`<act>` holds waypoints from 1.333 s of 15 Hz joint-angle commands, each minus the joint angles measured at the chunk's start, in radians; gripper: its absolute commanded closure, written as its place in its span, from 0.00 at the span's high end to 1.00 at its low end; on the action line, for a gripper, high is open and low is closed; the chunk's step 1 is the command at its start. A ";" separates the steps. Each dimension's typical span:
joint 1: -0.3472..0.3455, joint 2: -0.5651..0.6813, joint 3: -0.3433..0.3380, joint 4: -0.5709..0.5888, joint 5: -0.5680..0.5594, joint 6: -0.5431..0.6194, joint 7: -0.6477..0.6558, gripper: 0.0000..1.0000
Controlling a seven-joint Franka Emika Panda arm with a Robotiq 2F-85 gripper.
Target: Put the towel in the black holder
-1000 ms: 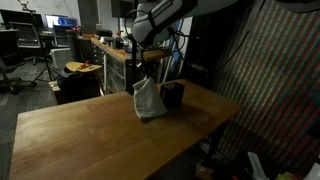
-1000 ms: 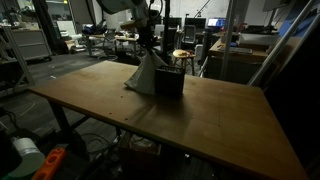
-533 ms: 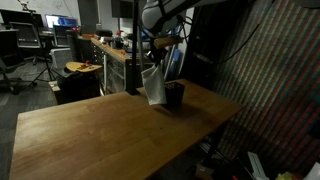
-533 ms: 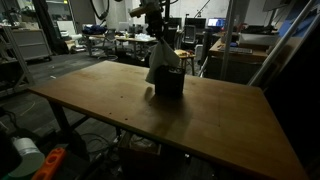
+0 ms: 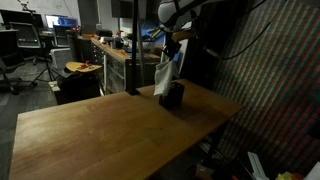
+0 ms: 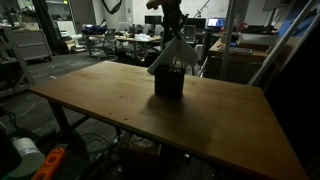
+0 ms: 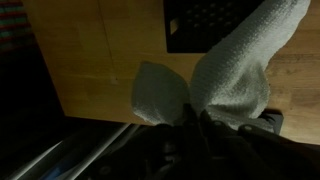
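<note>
The towel (image 5: 165, 76) hangs in the air from the gripper (image 5: 171, 50), whose claw is clamped on the bunched top of the cloth. It is a pale, limp piece that widens downward, and it hangs beside the black holder (image 5: 172, 97). That holder stands upright on the wooden table (image 5: 90, 130), toward its far edge. In an exterior view the towel (image 6: 172, 57) spreads like a small tent under the gripper (image 6: 171, 28), and its lower edge reaches the rim of the holder (image 6: 168, 84). Whether any cloth is already inside, I cannot tell. In the wrist view two folds of towel (image 7: 240, 70) bulge out from the dark fingers, and the right fold overlaps a corner of the holder (image 7: 200, 22).
</note>
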 commanded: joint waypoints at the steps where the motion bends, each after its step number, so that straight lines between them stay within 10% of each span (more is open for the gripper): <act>1: -0.006 -0.023 0.003 -0.012 -0.009 -0.031 -0.042 0.03; 20: -0.009 0.016 0.032 -0.127 0.047 -0.110 -0.053 0.03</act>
